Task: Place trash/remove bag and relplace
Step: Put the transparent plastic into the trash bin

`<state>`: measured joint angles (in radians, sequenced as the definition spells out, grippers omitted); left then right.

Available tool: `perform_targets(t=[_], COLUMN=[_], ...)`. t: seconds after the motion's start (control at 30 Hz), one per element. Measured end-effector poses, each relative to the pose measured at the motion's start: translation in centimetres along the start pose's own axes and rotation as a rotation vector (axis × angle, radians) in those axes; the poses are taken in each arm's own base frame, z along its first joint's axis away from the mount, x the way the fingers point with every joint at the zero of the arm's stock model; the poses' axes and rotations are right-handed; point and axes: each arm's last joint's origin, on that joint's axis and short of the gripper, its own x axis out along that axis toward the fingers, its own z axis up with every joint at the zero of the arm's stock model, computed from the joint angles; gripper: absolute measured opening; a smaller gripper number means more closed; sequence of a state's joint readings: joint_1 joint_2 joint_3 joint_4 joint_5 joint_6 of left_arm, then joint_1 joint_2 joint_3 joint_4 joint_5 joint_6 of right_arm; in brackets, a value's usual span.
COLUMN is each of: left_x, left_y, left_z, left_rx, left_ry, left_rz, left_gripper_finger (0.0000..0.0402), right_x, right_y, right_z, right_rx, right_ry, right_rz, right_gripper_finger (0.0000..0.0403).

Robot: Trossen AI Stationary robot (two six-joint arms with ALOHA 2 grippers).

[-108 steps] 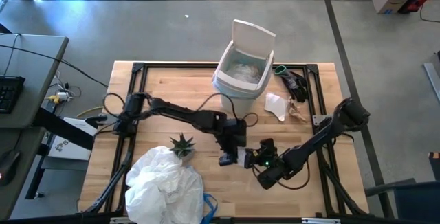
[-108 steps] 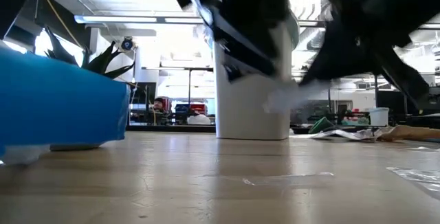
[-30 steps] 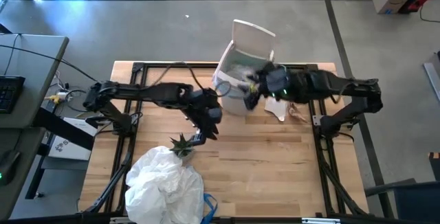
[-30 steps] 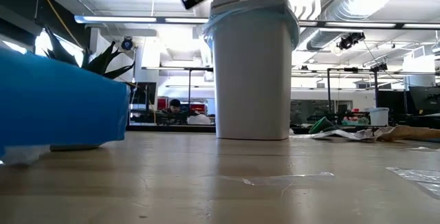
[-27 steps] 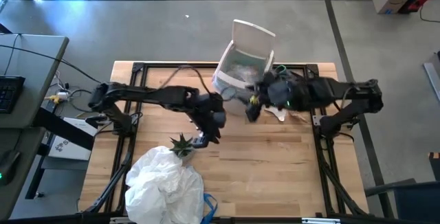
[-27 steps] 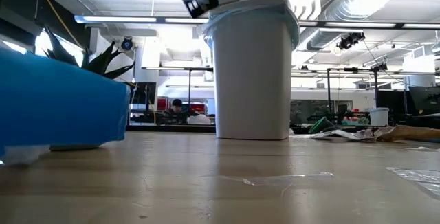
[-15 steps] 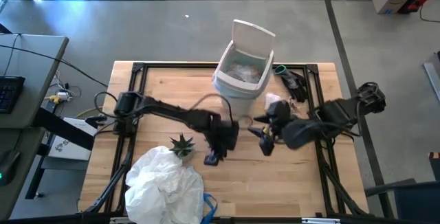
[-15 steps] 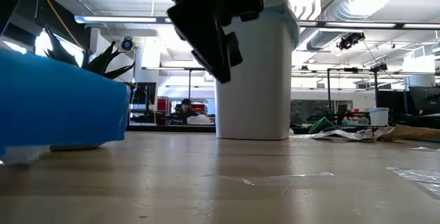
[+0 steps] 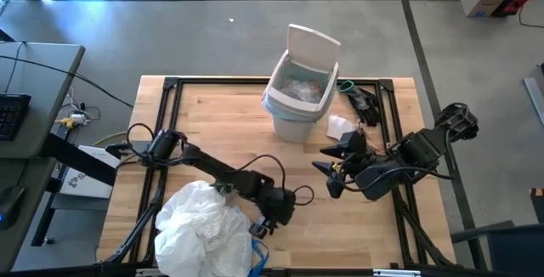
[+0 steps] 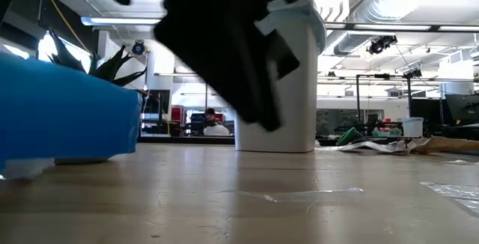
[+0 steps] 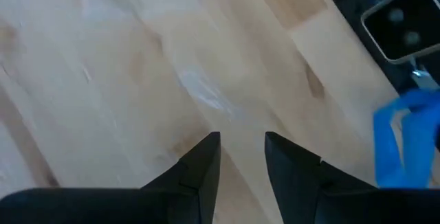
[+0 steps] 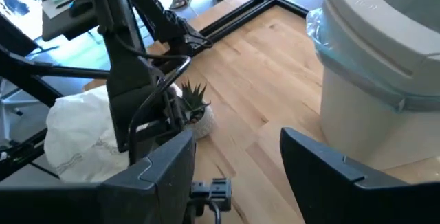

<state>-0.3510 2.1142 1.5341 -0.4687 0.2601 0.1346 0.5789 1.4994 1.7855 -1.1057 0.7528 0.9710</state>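
1. Up top, in the middle of the high view: white bin (image 9: 293, 114) on the wooden table (image 9: 212, 115), lid tipped back.
2. Inside the bin: light-blue bag (image 9: 299, 90), folded over the rim all the way round. Same blue edge around the bin top in the right wrist view.
3. Just right of the bin: white paper scrap (image 9: 338, 125), lying flat on the wood. Far right of the low view: brown paper bits (image 10: 441, 145) in a low pile. Front middle of the low view: flat clear wrapper (image 10: 299, 194).
4. Low in the middle of the high view: left gripper (image 9: 265, 224), right at the edge of a big white crumpled heap (image 9: 200, 226). Fingers (image 11: 205, 161) parted a little, nothing between them, only bare wood under them. Strip of blue plastic (image 11: 399, 141) off to one side.
5. Right of the middle in the high view: right gripper (image 9: 327, 171), below the bin and apart from it. Jaws spread wide, holding nothing.
6. Small green spiky plant (image 12: 192, 104) near the white heap, half hidden under the left arm in the high view.
7. Low view: big dark blurry arm (image 10: 224, 42) across the front of the bin. It's the left arm.
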Motion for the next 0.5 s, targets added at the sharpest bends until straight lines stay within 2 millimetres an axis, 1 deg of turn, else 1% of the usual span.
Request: perform_targets(t=[0.13,0.3,0.4,0.5], left_x=[0.8,2.2,3.0,3.8], left_y=[-0.2,0.1,0.2,-0.1], left_z=[0.8,0.7,0.7,0.5], left_rx=[0.016,-0.054,-0.083,-0.075], left_ry=[-0.081,-0.116,-0.12,-0.113], left_rz=[0.015,0.015,0.076,0.157], left_gripper_finger=[0.0099,0.0099,0.0099,0.0099], right_x=[0.0,0.0,0.0,0.0], right_y=[-0.1,-0.1,-0.1,-0.1], right_z=[0.0,-0.1,-0.1,-0.1], right_rx=[-0.007,-0.012,-0.012,-0.011], right_ry=[0.001,0.004,0.004,0.006], right_rz=[-0.006,-0.01,-0.01,-0.011], right_gripper_finger=[0.0199,0.0199,0.0199,0.0199])
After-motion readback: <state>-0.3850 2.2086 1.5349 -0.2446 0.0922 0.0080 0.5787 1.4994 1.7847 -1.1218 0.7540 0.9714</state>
